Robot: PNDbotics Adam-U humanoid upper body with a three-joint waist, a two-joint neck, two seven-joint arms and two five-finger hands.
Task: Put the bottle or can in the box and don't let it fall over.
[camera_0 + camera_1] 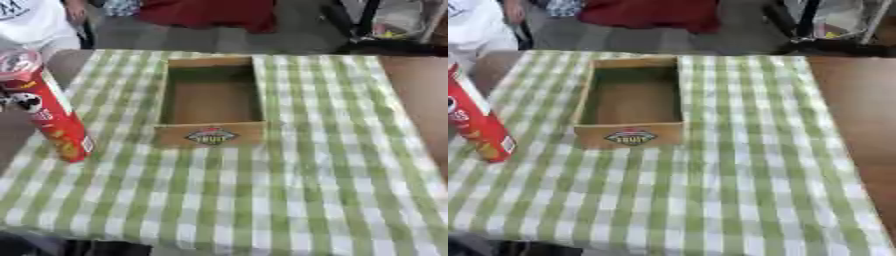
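Nothing is readable: the box [211, 102] carries a blurred diamond-shaped label [211, 135] on its front, left of it, the red can [48, 112] shows unreadable print.

1. the wooden box [211, 102] sits on the checked tablecloth [289, 200], toward the far side and a little left of centre, its open top up.
2. the crisp can [48, 110] stands on the cloth near the left edge, left of the box and apart from it.
3. the bare table [859, 105] shows to the right of the cloth.
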